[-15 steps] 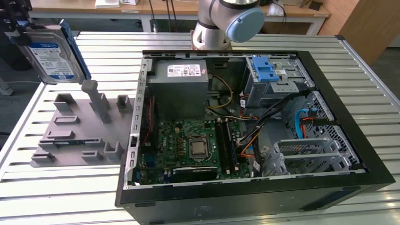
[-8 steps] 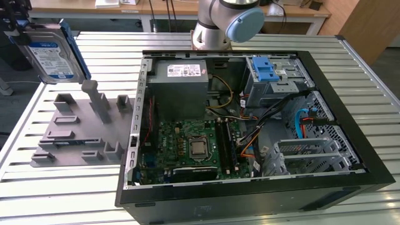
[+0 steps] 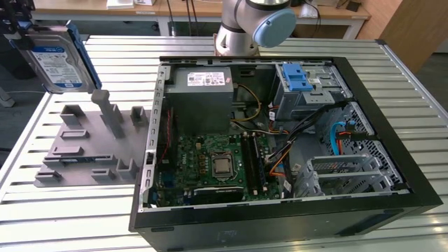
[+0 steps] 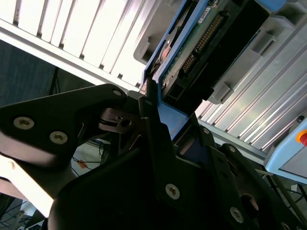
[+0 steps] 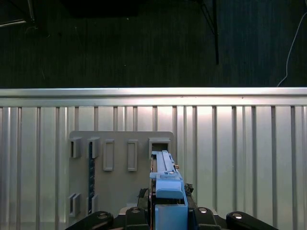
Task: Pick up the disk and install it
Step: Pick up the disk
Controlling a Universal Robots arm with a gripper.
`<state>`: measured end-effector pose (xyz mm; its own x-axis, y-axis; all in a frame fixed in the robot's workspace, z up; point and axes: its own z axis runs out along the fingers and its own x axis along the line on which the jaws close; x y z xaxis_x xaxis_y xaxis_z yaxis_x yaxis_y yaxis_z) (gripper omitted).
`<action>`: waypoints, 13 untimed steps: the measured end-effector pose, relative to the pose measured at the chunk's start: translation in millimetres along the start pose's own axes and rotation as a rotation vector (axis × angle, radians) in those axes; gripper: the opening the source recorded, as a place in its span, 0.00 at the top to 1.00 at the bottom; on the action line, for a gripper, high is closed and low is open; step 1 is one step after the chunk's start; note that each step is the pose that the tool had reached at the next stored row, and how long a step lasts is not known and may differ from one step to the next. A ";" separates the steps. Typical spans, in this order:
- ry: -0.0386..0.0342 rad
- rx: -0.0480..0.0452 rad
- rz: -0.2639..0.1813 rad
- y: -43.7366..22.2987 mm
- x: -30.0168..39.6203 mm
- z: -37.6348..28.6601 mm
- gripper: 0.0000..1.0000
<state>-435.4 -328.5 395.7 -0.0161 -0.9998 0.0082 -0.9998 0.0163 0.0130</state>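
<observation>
Open air between disk (image 3: 60,60) and holder (image 3: 84,143)

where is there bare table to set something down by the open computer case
Bare slatted metal table lies in front of the grey plastic holder plate, at the exterior view's lower left, and past the black computer case on that view's right. Crowded: the plate's posts, the case's wired inside, and the silver blue-framed disk hanging above the plate.

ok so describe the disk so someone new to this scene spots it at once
Find the open computer case on the slatted table; on the exterior view's left of it lies a grey fixture plate. Above that plate the gripper holds the disk upright. Its white-and-blue label and blue edge frame mark it out from the plain grey posts.
</observation>
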 end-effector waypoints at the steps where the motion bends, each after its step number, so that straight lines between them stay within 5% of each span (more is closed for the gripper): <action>1: 0.0000 0.0000 0.000 0.0 0.0 -0.1 0.64; 13: 0.0001 -0.0002 0.000 0.1 0.0 -3.1 0.64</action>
<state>-435.4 -328.5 398.8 -0.0161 -0.9998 0.0083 -0.9998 0.0163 0.0132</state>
